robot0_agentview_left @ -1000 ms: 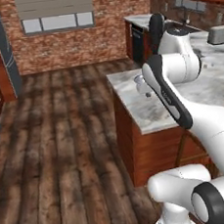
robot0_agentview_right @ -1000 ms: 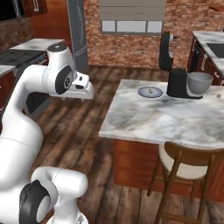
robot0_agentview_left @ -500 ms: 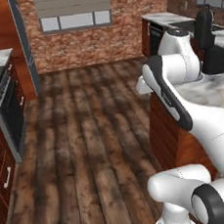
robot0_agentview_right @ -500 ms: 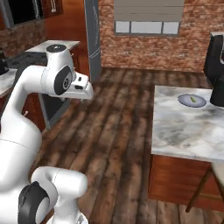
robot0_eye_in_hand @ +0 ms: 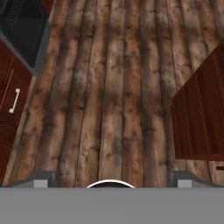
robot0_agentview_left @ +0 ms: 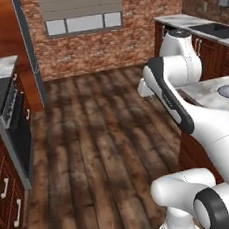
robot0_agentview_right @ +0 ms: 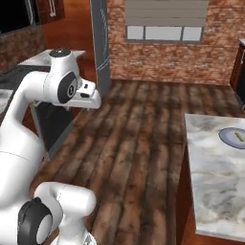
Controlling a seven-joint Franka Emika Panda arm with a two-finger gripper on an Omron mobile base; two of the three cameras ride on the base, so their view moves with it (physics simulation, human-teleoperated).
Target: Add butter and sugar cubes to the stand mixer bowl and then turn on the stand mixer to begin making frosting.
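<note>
Gripper: gripper (robot0_eye_in_hand: pixel 112 178) spread wide and empty, its tips at the two bottom corners of the hand view, hanging over bare wooden floor (robot0_eye_in_hand: pixel 118 87).
Butter: butter (robot0_agentview_right: pixel 238 137) lies on the grey-blue plate (robot0_agentview_right: pixel 226 139) near the far left corner of the marble worktop (robot0_agentview_right: pixel 210 182), well apart from the gripper.
Mixer and bowl: cannot place them from these views.
Risk: judged, the base could clip the worktop's near corner, or the arm's elbow could sweep its left edge, if it swings toward the plate too close in.
Second risk: thin butter may slide on the plate under a shallow pinch.
Open room: wide floor between worktop and oven (robot0_agentview_left: pixel 19 132) cabinets.
</note>
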